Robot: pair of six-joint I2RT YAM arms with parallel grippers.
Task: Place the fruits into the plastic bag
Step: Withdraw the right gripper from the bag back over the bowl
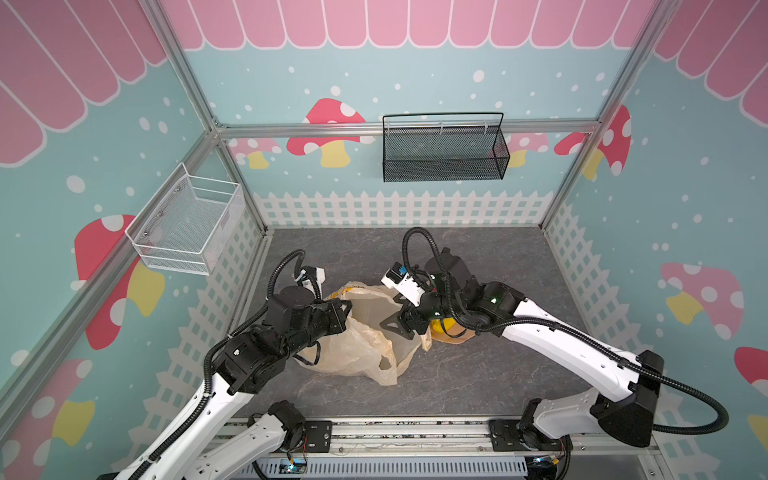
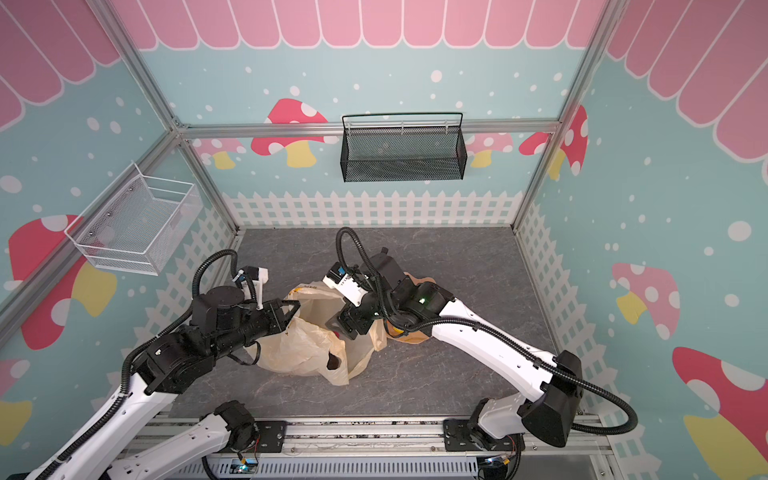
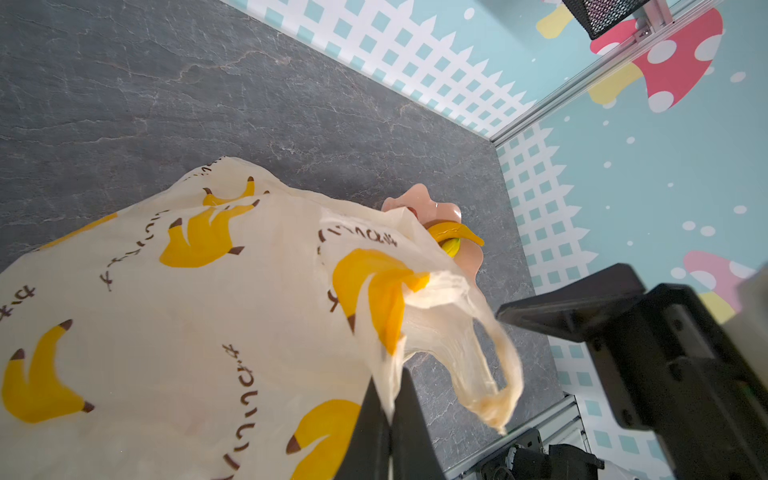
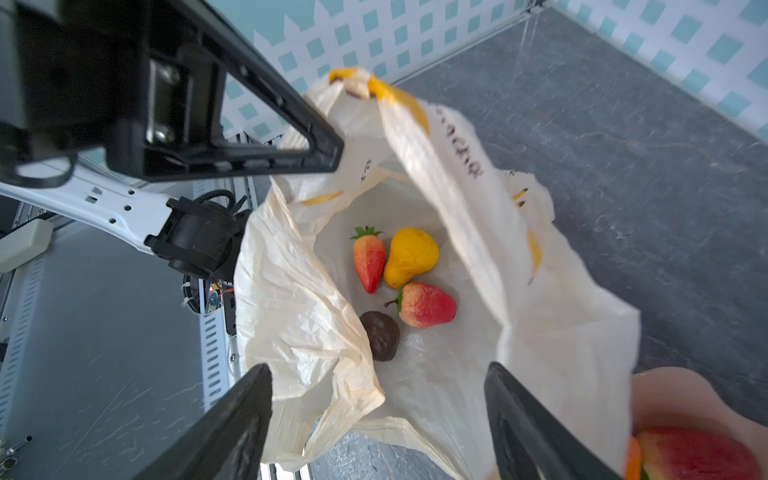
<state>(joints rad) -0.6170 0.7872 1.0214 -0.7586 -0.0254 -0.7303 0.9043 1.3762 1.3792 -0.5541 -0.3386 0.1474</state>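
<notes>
Closest to the lens in the right wrist view, the black fingers (image 4: pixel 232 424) of the right tool (image 4: pixel 377 368) are seen poised over the open mouth of the plastic bag (image 4: pixel 299 299). Directly beneath that tool, on the bag's floor, four fruits are gathered: a strawberry (image 4: pixel 369 257), a yellow pear-shaped piece (image 4: pixel 411 255), a second red fruit with a stem (image 4: pixel 426 305) and a dark brown round piece (image 4: pixel 380 334). Just beside one of its fingers a red fruit (image 4: pixel 698 455) is lying on the pink plate (image 4: pixel 685 395), and a toy banana (image 3: pixel 455 232) is seen there in the left wrist view, so the task is judged unfinished. From here, the thin film could slip out of the pinch of the left tool (image 3: pixel 390 411), and the mouth would then collapse over the fruits. A finger of the right tool could be snagged on the loose rim during a move towards the plate, so that the bag is dragged or tipped. The smooth fruits on the plate could be squeezed out of a poorly centred grip. As for the tools, the right one is spread wide, with nothing held between its fingers; the left one is pressed together on the bag's rim, by which the mouth is held up off the worktop (image 1: pixel 478 374).
</notes>
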